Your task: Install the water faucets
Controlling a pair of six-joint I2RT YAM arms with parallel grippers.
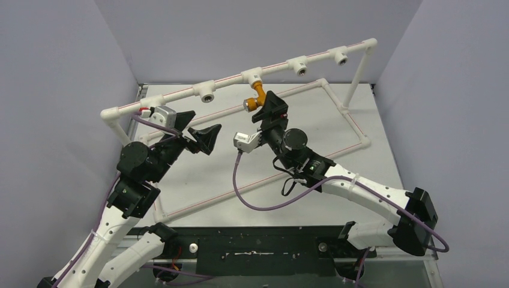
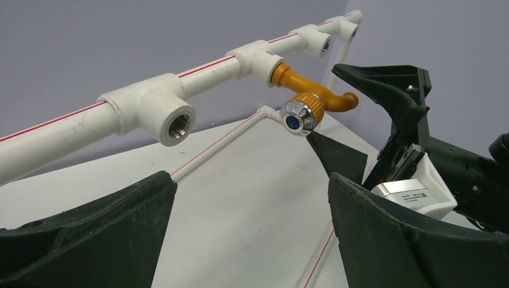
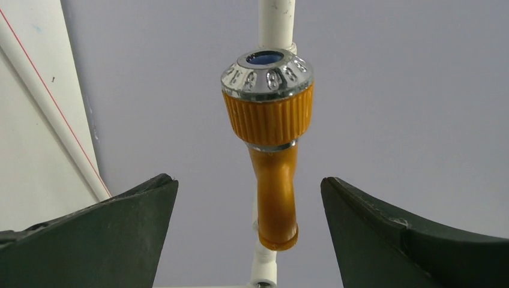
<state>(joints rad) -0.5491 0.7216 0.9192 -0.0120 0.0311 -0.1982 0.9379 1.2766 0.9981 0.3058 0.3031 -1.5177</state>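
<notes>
Wide apart and empty, my black right fingers [image 3: 120,240] straddle the small orange-brass tap with silvery knob [image 3: 268,114], seated in its white pipe tee [image 2: 255,57], poised to tighten it; left fingers [image 2: 90,240] gape idle.

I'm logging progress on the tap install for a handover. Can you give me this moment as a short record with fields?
faucet: orange-brass faucet, stem in the second tee socket from the left on the top pipe rail
empty sockets: three
right gripper: right gripper open, jaws either side of the faucet, not touching it
left gripper: left gripper open, holding nothing, apart from the rail
faucets in view: one
</notes>
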